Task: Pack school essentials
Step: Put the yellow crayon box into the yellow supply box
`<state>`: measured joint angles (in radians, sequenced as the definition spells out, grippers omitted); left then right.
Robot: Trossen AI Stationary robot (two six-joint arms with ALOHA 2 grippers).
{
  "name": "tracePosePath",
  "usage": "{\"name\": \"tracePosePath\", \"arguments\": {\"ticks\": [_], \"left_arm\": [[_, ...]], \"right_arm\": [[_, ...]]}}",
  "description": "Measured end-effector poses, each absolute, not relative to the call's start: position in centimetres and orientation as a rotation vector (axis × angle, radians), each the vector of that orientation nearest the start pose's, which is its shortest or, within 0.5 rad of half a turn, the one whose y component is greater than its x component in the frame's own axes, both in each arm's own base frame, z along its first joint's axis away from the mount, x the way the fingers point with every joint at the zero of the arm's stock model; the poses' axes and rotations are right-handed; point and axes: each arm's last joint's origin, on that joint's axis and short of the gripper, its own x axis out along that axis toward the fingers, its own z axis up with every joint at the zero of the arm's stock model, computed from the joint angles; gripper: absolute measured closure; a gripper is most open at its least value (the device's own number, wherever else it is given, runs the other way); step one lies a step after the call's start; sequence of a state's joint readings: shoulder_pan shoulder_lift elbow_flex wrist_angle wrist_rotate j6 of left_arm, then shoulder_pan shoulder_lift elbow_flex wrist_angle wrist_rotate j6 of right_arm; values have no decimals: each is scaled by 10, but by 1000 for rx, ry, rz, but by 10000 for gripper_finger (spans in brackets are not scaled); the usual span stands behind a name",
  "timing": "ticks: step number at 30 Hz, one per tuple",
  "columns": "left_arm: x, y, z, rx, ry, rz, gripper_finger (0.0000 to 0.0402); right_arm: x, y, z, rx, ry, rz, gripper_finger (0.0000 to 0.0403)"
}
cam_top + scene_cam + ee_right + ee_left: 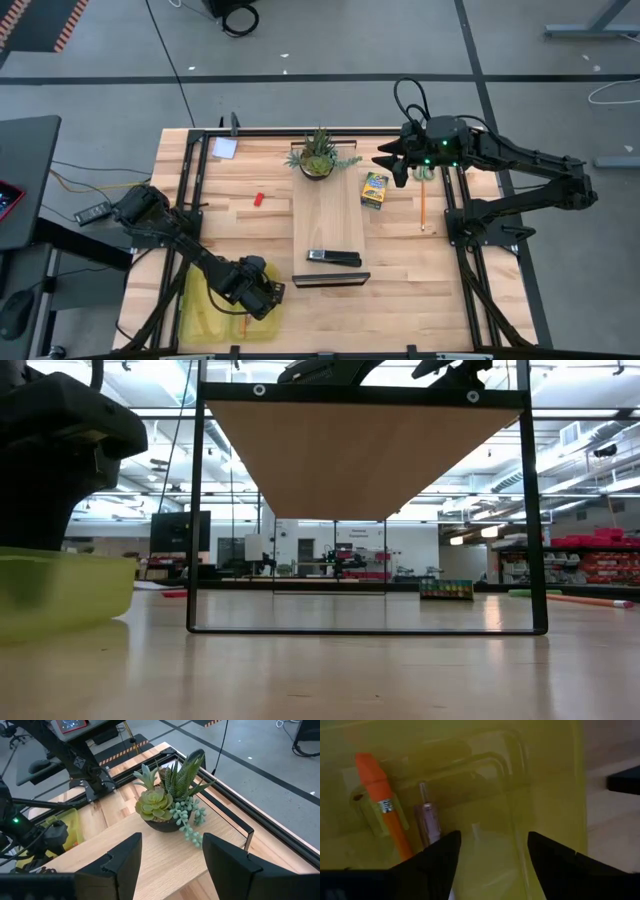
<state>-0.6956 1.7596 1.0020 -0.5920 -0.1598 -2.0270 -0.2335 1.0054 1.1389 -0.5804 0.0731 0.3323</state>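
My left gripper [492,852] hangs open and empty inside the yellow-green tray [195,310], just beside the orange pencil [385,812] lying there. My right gripper [170,857], also open and holding nothing, hovers near the crayon box [374,189] and pencil [422,208]. Reaching from here, I risk clipping the potted plant [167,802].

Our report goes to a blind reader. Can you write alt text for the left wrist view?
The left gripper, fingers open and empty, hangs over a translucent yellow bin holding an orange pencil and a slim pale pen-like item.
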Motion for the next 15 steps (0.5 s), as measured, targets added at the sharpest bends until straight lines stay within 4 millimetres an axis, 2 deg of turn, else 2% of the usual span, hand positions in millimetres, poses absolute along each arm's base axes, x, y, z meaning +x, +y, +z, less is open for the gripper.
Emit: {"name": "tracePosePath", "arguments": {"ticks": [8,15], "left_arm": [[237,-193,145,-1115,1167,892,173],[233,-193,144,-1092,1285,876,171]], "right_arm": [[195,-48,377,361,394,-374,186],[195,-48,377,361,394,-374,186]]}}
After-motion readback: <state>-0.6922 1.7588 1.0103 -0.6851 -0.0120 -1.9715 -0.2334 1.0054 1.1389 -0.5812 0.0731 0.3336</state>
